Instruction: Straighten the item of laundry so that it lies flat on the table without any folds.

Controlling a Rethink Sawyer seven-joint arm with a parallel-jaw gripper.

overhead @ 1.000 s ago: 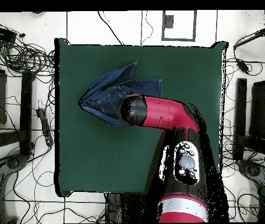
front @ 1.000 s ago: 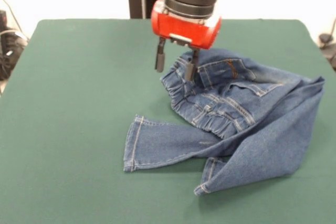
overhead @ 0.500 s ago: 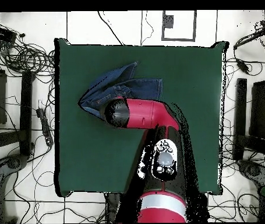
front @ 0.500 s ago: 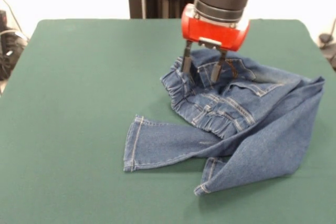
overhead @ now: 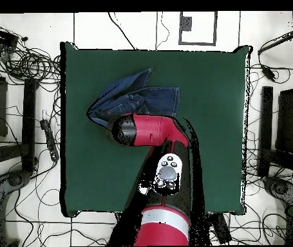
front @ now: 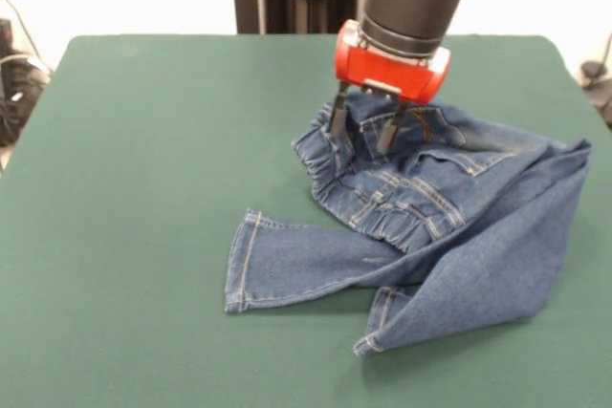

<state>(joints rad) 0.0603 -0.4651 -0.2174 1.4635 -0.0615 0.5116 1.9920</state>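
The jeans [front: 430, 226] lie crumpled on the right half of the green desk [front: 143, 160], one leg folded over the other and the gathered waistband bunched up. The pincer [front: 361, 127] stands over the waistband, its fingers [front: 338, 114] apart and gripping nothing.

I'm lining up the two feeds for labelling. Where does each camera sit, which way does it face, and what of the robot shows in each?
Front view: sits across the table, facing the robot; shows the jeans, the open gripper over the waistband, and the arm's red and black end.
Overhead view: sits above, looking straight down; the red arm covers part of the jeans, base at the bottom.
Shared: jeans, table, arm.
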